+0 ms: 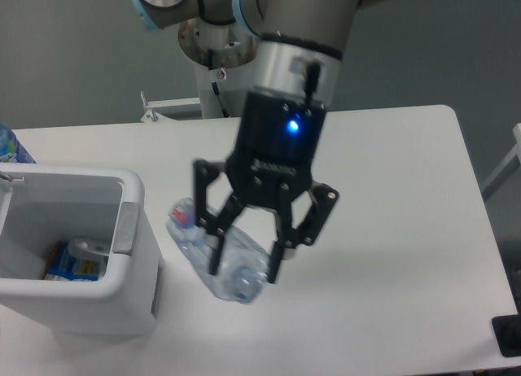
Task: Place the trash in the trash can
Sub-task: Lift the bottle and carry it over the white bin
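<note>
My gripper (244,262) hangs high above the table, close to the camera, shut on the crushed clear plastic bottle (213,254). The bottle lies tilted between the fingers, its labelled end (181,216) pointing toward the trash can and its blue cap end (242,283) toward the front. The white trash can (130,254) stands at the left edge, just left of the bottle. Inside it lie a white crumpled packet (88,248) and a blue-and-yellow item (67,264).
The arm's base column (224,75) rises behind the table at the back. A blue-patterned object (10,146) shows at the far left behind the can. A dark object (509,335) sits at the table's front right corner.
</note>
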